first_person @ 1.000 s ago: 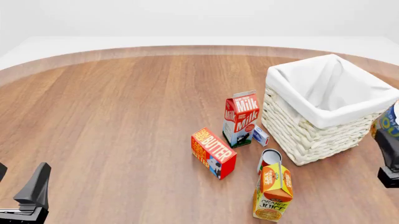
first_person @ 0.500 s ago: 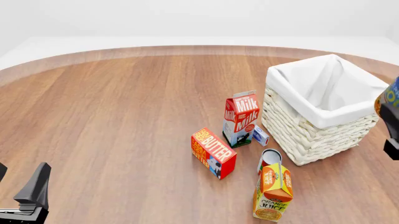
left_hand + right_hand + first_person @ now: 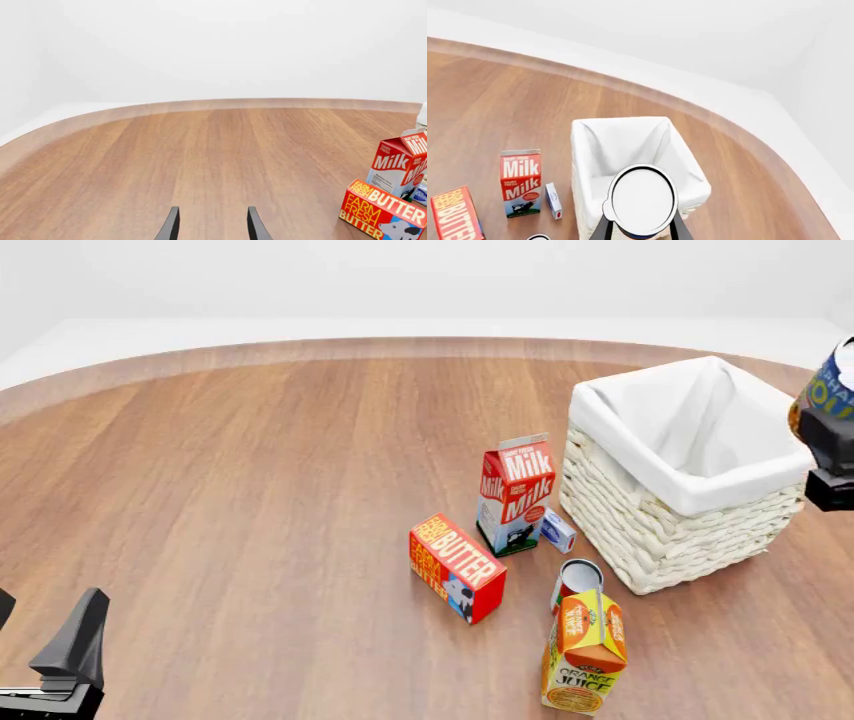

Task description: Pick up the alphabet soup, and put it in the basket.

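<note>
Your right end effector [image 3: 639,231] pinched the alphabet soup [image 3: 640,201], held aloft just beside the basket [image 3: 674,525], over its right edge in the front view. Your left end effector [image 3: 211,225] sat spread, low over the bench [image 3: 267,500].

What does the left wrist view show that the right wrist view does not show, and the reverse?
Only the left wrist view shows the left gripper, open above bare table.

Only the right wrist view shows the alphabet soup held in the right gripper with the basket below it.

Both show the milk carton, the butter box and, at least in part, a small blue-white box beside the milk.
</note>
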